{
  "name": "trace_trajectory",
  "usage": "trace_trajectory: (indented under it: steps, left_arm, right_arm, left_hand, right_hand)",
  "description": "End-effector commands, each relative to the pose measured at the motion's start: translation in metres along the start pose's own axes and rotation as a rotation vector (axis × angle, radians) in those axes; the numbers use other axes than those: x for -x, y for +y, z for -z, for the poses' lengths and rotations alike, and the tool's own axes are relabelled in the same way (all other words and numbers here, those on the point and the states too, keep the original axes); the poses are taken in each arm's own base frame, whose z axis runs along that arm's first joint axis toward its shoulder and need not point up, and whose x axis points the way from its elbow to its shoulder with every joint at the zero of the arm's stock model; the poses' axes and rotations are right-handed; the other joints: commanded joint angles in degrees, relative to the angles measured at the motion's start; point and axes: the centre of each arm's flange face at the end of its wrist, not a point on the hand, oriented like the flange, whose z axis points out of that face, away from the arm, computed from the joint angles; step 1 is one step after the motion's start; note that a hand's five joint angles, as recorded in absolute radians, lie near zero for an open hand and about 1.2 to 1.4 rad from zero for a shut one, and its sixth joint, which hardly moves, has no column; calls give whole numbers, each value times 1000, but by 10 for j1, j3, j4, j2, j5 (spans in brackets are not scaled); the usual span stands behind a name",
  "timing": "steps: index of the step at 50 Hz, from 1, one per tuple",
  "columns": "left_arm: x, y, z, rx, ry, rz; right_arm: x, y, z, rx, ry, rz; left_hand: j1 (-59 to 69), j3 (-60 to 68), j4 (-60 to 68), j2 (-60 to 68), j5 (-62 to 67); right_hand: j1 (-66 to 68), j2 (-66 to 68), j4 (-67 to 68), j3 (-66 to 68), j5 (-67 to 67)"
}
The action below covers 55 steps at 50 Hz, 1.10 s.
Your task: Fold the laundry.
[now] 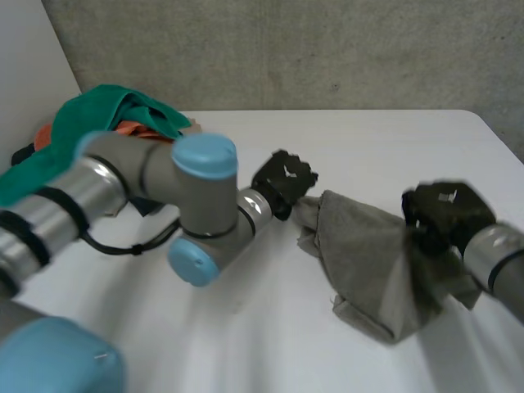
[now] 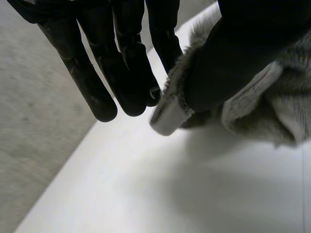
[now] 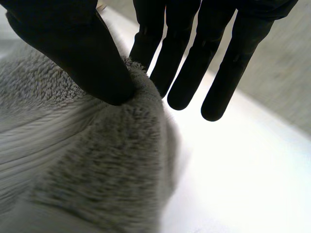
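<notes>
Fingers (image 2: 97, 87) of the left hand (image 1: 284, 182) run straight, and its thumb pinches a hemmed edge of the grey towel (image 1: 372, 262) against the nearest one. The right hand (image 1: 446, 214) pinches the opposite edge between thumb and straight fingers (image 3: 223, 63). The towel sags between them over the white table (image 1: 270, 327). A green laundry pile (image 1: 106, 115) lies well behind the left hand.

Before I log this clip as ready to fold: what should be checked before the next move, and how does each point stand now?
1. Left hand grip: the thumb pinches a hemmed edge of the grey towel against the fingers. Ok.
2. Right hand grip: the thumb presses the towel against a finger. Ok.
3. Towel spread flat between the hands: it sags bunched. Not ok.
4. Matching corners held: cannot tell.
5. Towel off the white table: its lower end seems to rest there. Not ok.
6. Laundry pile apart from the towel: ok.
</notes>
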Motion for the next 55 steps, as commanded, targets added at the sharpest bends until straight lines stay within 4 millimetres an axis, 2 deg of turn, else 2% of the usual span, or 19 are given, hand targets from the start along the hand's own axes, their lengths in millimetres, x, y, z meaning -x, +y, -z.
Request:
trace_trajectory:
  steps: [1, 3, 8, 12, 13, 15, 17, 20, 23, 24, 27, 28, 30, 33, 34, 39, 44, 52, 55]
  left_arm:
    - [48, -47, 69, 7, -113, 3]
    - [53, -54, 88, 0, -134, 2]
    - [51, -64, 125, -14, -147, 7]
    - [46, -64, 146, -20, -152, 8]
    - [45, -64, 149, -21, -153, 6]
    - [43, -65, 156, -31, -159, 5]
    - [43, -65, 159, -38, -163, 4]
    - [46, -69, 163, -55, -186, 1]
    - [50, -69, 165, -55, -202, -3]
    - [52, -69, 166, -54, -207, -4]
    - [54, -70, 166, -58, -215, -5]
    - [56, -71, 167, -60, -221, -6]
    - [59, -70, 168, -59, -229, -4]
    - [66, -74, 170, -70, -252, -4]
    - [66, -75, 171, -74, -254, -4]
    - [76, -90, 177, -120, -293, -5]
    - [81, -103, 182, -162, -314, 28]
    - [88, -114, 188, -204, -339, 55]
    - [91, -118, 190, -214, -354, 57]
  right_arm:
    - [-28, -70, -18, -240, 102, 77]
    - [-36, -82, -36, -292, 119, 78]
    - [-40, -88, -84, -370, 143, 94]
    - [-19, -77, -120, -401, 127, 101]
    - [-2, -69, -131, -405, 97, 109]
    - [11, -66, -137, -407, 81, 120]
    - [19, -67, -135, -401, 78, 137]
    - [18, -71, -127, -387, 101, 134]
    - [11, -84, -102, -370, 134, 128]
    - [8, -92, -85, -360, 138, 127]
    - [7, -99, -60, -325, 125, 127]
    - [9, -97, -44, -269, 100, 128]
    - [11, -91, -30, -188, 71, 126]
    - [17, -64, -13, 16, -1, 106]
    - [20, -46, -8, 109, -32, 88]
    - [18, -12, -14, 145, -39, 1]
    - [29, 12, -26, 68, -90, -25]
    - [40, 50, -75, 7, -89, -4]
    - [40, 56, -90, 15, -77, 0]
  left_hand:
    - [147, 120, 115, 116, 138]
    - [147, 120, 115, 116, 138]
    - [147, 120, 115, 116, 138]
    - [147, 120, 115, 116, 138]
    - [147, 120, 115, 116, 138]
    - [147, 120, 115, 116, 138]
    - [147, 120, 115, 116, 138]
    - [147, 120, 115, 116, 138]
    - [147, 120, 115, 116, 138]
    - [147, 120, 115, 116, 138]
    - [147, 120, 115, 116, 138]
    - [147, 120, 115, 116, 138]
    - [147, 120, 115, 116, 138]
    - [147, 120, 115, 116, 138]
    - [147, 120, 115, 116, 138]
    - [147, 120, 115, 116, 138]
    - [147, 120, 115, 116, 138]
    - [147, 120, 115, 116, 138]
    - [147, 120, 115, 116, 138]
  right_hand:
    - [169, 129, 117, 125, 136]
    - [169, 129, 117, 125, 136]
    - [169, 129, 117, 125, 136]
    - [151, 112, 100, 107, 118]
    - [-202, -241, -254, -246, -235]
    - [-531, -571, -583, -575, -564]
    - [-531, -571, -583, -575, -564]
    - [-531, -571, -583, -575, -564]
    - [-531, -571, -583, -575, -564]
    - [-531, -571, -583, -575, -564]
    - [-531, -571, -583, -575, -564]
    - [-531, -571, -583, -575, -564]
    - [-531, -571, -583, -575, -564]
    - [-531, -571, -583, -575, -564]
    - [-484, -523, -535, -528, -517]
    - [-364, -403, -415, -408, -397]
    - [-367, -407, -419, -411, -400]
    - [-367, -407, -419, -411, -400]
    - [-295, -335, -347, -339, -328]
